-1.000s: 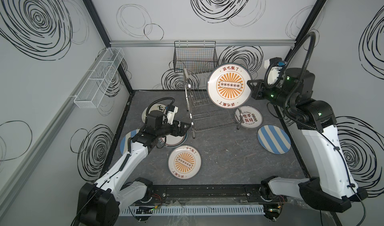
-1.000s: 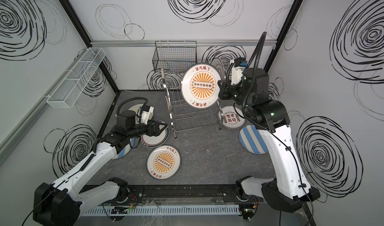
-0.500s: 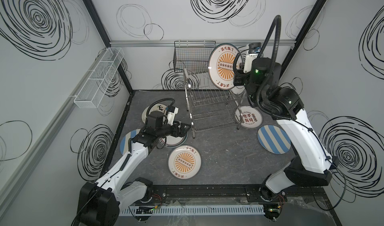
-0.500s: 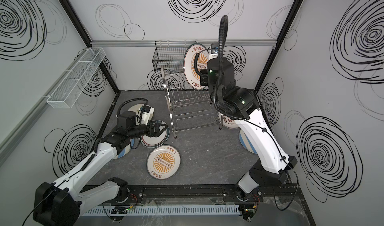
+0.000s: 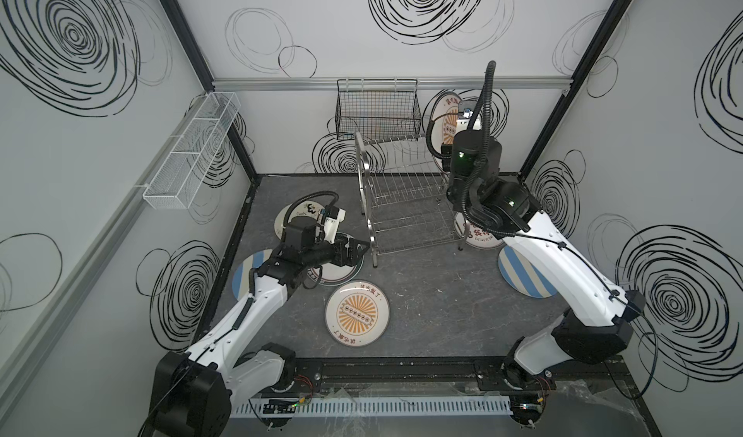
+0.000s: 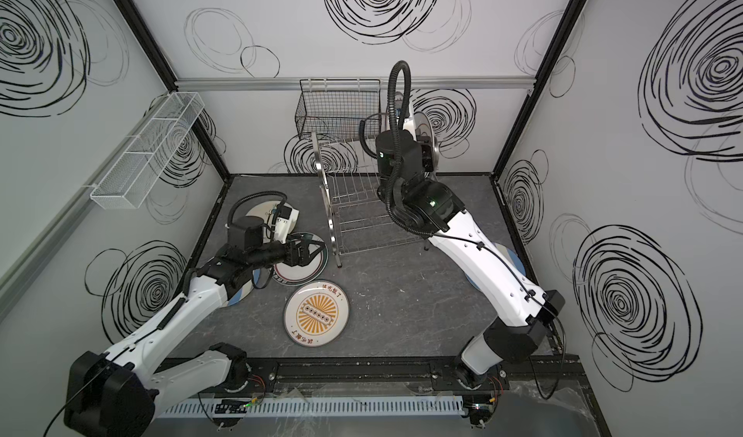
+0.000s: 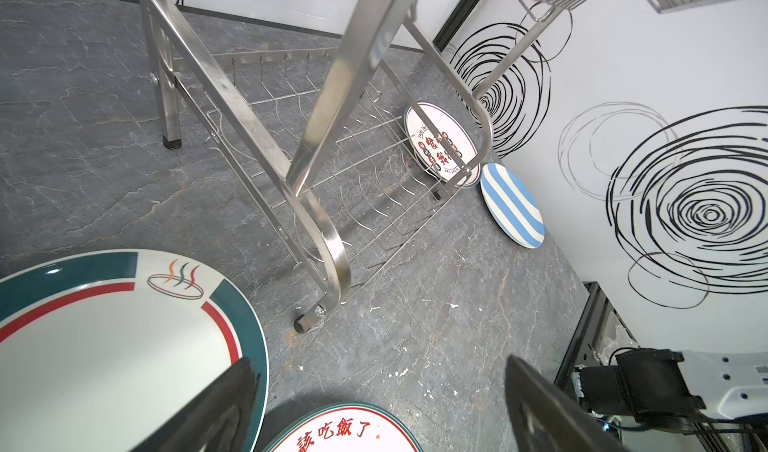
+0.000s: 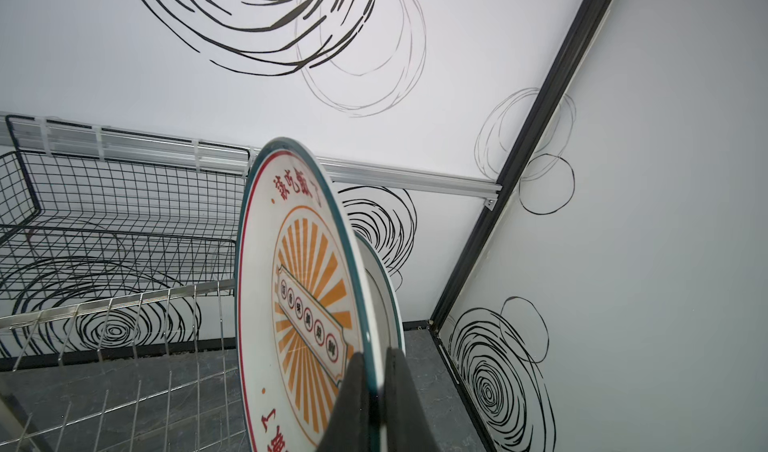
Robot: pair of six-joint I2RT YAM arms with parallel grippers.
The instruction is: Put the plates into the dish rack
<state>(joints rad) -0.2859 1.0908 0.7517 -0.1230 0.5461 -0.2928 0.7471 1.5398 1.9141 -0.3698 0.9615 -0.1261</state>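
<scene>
The step in hand looks like slotting a plate into the dish rack [image 5: 406, 197], a shiny two-tier steel wire frame standing mid-floor, with one plate already standing in it. Just right of the rack's far end, an orange sunburst plate [image 8: 307, 283] is held up on edge, high above the upper tier, near the back wall. To do this well, the plate should probably be kept upright, its lower rim lined up with a gap between the upper wires [image 8: 124, 346], then lowered slowly. It should be released only once the wires carry it, since a tilted plate could skid off the steel.

The left gripper [image 7: 378, 362] hangs low by the rack's near foot with its jaws spread wide. It holds nothing and is poised over the edge of a teal-rimmed plate [image 7: 104, 346] lying flat on the floor. A second sunburst plate [image 5: 356, 314] lies flat nearby.

The right gripper [image 8: 376, 391] is pinched nearly closed on the raised sunburst plate's lower rim, one finger on each face.
</scene>
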